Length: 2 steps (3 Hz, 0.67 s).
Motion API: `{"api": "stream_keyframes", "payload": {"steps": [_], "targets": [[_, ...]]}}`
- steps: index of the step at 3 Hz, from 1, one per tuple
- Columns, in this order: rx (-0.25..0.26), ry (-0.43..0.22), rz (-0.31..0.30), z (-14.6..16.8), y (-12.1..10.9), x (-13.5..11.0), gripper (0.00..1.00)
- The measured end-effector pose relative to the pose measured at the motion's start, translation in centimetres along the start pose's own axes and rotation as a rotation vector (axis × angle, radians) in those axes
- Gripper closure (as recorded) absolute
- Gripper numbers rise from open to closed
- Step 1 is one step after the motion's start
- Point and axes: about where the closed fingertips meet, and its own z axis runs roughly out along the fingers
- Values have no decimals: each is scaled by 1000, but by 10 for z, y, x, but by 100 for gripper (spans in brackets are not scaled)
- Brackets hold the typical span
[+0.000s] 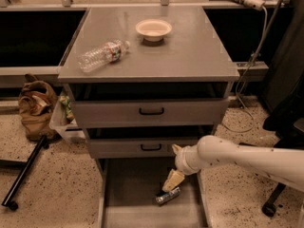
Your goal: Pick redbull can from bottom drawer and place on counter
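Note:
The bottom drawer [128, 203] is pulled out, a wide shallow grey tray below two black-handled drawers. The redbull can [167, 196], small and silver with dark markings, lies on its side on the drawer floor just right of the middle. My gripper [172, 182] reaches down into the drawer from the right on a white arm, its tan fingers just above the can and touching or nearly touching it. The counter [190, 51] is the flat grey top of the cabinet.
A clear plastic water bottle [101, 54] lies on the counter's left side. A cream bowl [153, 29] sits at the counter's back. A brown bag [35, 106] and a black pole [23, 172] are on the floor to the left. Cables hang at right.

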Motion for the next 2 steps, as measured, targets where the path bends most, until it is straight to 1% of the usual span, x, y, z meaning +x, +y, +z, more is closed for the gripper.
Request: {"api": "stream_keyframes", "payload": {"steps": [1,2], "targets": [[-34,-26,-21,33,16,25,0],[-34,-26,-21,33,16,25,0]]}}
